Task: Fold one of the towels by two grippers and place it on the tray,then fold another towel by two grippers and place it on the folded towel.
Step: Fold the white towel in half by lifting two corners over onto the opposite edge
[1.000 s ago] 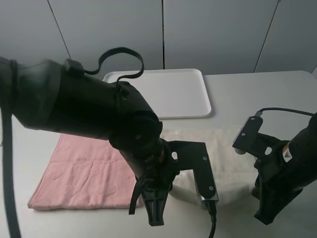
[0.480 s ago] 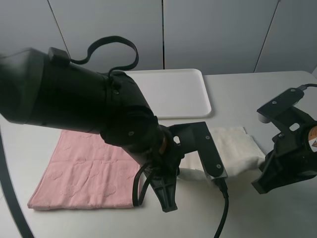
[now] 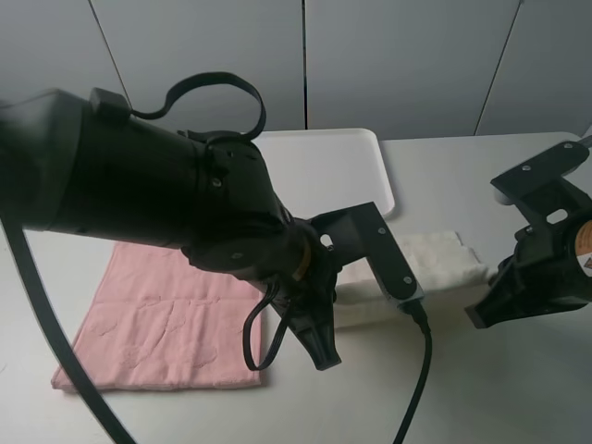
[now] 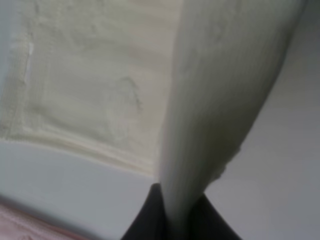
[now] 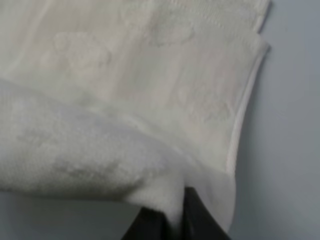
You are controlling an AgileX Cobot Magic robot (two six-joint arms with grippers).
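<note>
The cream towel (image 3: 435, 261) lies just in front of the white tray (image 3: 324, 171), doubled over into a narrow strip between my two arms. In the left wrist view my left gripper (image 4: 175, 220) is shut on a raised edge of the cream towel (image 4: 220, 100), which hangs over its lower layer. My right gripper (image 5: 167, 217) is shut on a curled-over corner of the same towel (image 5: 125, 100). The bulky left arm (image 3: 231, 231) hides the towel's left end. The pink towel (image 3: 166, 314) lies flat at the front left.
The right arm (image 3: 546, 268) hangs over the table's right side. A black cable (image 3: 421, 370) trails from the left wrist toward the front edge. Grey wall panels stand behind the table.
Both grippers have carried the cream towel's near edge away from the front, toward the tray. The towel now shows as a narrower folded strip. The right arm has risen and swung right.
</note>
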